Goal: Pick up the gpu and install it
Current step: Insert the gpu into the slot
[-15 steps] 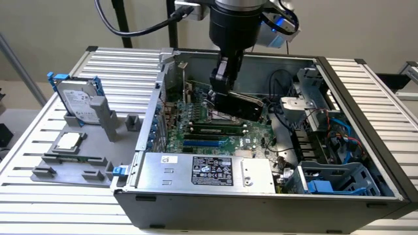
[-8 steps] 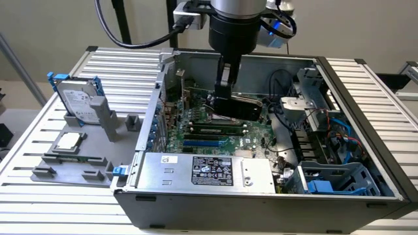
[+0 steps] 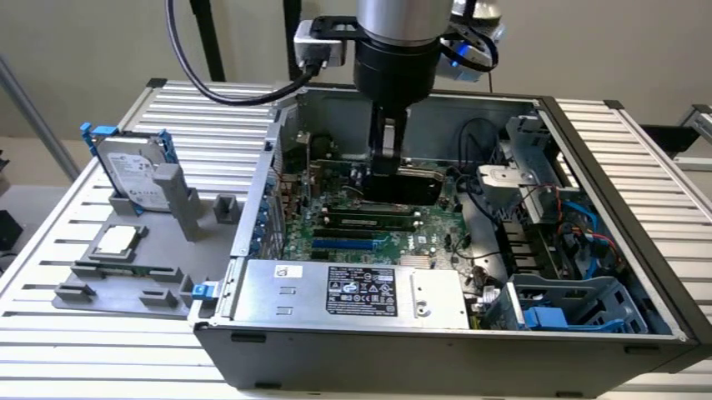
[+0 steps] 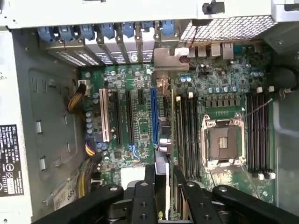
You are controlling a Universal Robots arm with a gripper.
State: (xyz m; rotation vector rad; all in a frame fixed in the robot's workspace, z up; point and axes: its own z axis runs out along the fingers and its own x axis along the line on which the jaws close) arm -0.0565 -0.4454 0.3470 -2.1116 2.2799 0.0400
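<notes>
In the exterior view, the gripper (image 3: 384,167) is reaching down into the open case (image 3: 623,158) and holding the gpu (image 3: 414,185) upright, low over the board (image 3: 439,221), toward the case's far wall. I cannot tell whether the card is touching a slot.

The wrist view is looking straight down along the card's edge. The fingers (image 4: 150,186) are pressing on its two faces, closed to the card's thickness. A metal bracket (image 4: 168,58) is sitting at the card's far end, against the row of slot covers (image 4: 117,46). A blue slot (image 4: 153,116) is running just beside the card on one side, with memory slots (image 4: 187,130) and the CPU socket (image 4: 222,140) on the other.

In the exterior view, the power supply (image 3: 345,287) is lying along the near wall. Cables (image 3: 579,225) and a drive cage (image 3: 568,304) are crowding the exterior view's right. The case walls are standing around the card, and the board between the power supply and the card is lying open.

Outside the case, on the exterior view's left, a hard drive (image 3: 133,171) is standing on a grey fixture (image 3: 122,287), with a CPU chip (image 3: 117,240) lying near it.
</notes>
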